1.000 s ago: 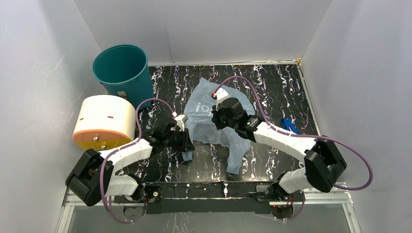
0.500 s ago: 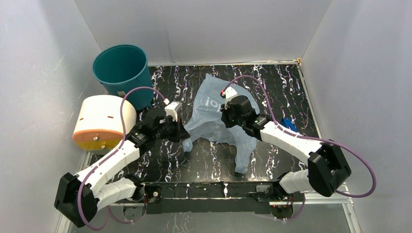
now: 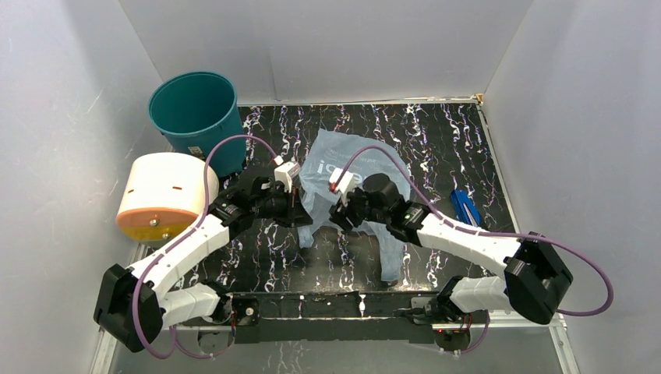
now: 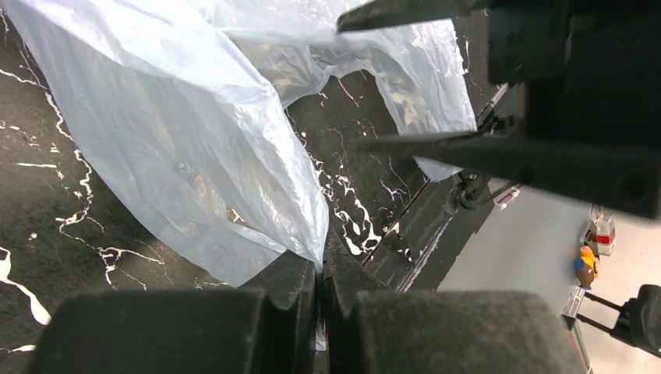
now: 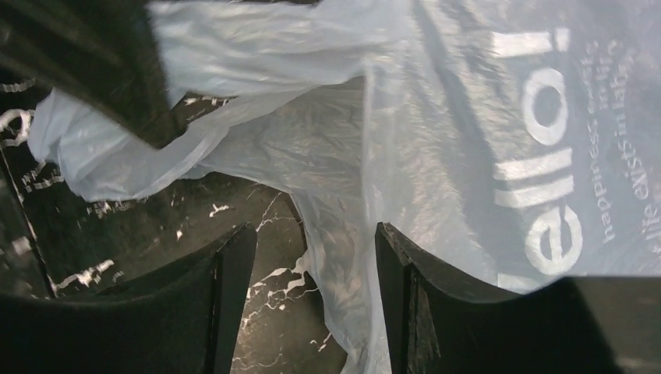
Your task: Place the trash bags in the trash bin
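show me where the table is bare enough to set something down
Bare: the far-right table between bag, back wall and blue object; also the near edge between left arm and bag. Crowded: the middle, where both arms meet on the bag, and the far-left corner with bin and cylinder.

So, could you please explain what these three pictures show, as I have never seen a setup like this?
These are two robot arms with two-finger grippers. One picture looks down from above and behind; the other two come from a camera on each wrist. A light-blue bag lies on the black table; a teal bin and a cream cylinder with an orange end sit at the left, a blue object at the right. The left gripper is shut on an edge of the bag. The right gripper is open, bag film between its fingers.
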`<state>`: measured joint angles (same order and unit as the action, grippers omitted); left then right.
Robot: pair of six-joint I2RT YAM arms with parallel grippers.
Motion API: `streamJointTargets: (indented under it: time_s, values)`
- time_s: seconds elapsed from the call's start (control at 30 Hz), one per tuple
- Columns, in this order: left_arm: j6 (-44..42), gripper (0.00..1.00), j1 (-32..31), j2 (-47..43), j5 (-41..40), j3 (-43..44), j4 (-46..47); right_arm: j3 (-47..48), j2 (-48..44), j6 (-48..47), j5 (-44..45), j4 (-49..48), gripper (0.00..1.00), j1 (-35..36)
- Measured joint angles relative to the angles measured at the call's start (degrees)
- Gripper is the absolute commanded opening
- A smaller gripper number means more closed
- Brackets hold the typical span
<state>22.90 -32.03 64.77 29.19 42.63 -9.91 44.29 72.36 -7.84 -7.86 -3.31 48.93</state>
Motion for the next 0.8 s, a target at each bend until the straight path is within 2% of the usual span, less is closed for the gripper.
streamJointTargets:
  time_s: [0.03,0.1,0.27,0.4,0.47,0.57,0.63,0.67,0.73,0.77,0.8]
  values:
    - [-0.09,0.00,0.00,0.00,0.31,0.26,-0.33,-0.96,0.00,-2.47,0.37,-1.33,0.78,1.07]
    - [-0.31,0.00,0.00,0.00,0.76,0.68,-0.68,-3.04,-0.07,-7.50,1.01,-4.74,0.83,2.54]
    - [-0.39,0.00,0.00,-0.55,1.60,0.94,-1.33,-4.50,1.14,-17.55,5.49,-11.15,0.82,2.95]
    - [-0.39,0.00,0.00,-1.38,2.56,0.94,-1.73,-3.98,5.05,-21.55,7.74,-15.82,0.75,2.95]
    - [-0.39,0.00,0.00,-1.62,3.21,0.94,-1.75,-3.74,7.19,-22.38,7.74,-17.97,0.66,2.95]
    - [-0.39,0.00,0.00,-2.03,3.39,0.94,-1.75,-3.37,9.38,-22.67,7.93,-20.72,0.43,2.97]
    - [-0.39,0.00,0.00,-2.60,3.30,0.94,-1.95,-3.37,10.16,-22.43,9.81,-23.58,0.06,3.04]
    - [-0.39,0.00,0.00,-2.95,3.26,0.94,-2.12,-3.34,10.25,-22.43,10.91,-24.81,0.00,3.15]
    - [-0.37,0.04,0.00,-3.45,3.04,0.94,-2.25,-3.04,10.23,-22.23,12.55,-26.34,0.00,3.23]
    - [-0.35,0.19,0.00,-3.65,2.67,0.94,-2.32,-2.56,10.21,-21.68,13.20,-26.53,0.00,3.23]
    - [-0.31,0.26,0.00,-3.82,2.12,0.94,-2.36,-1.99,10.16,-21.07,13.70,-26.47,0.00,3.23]
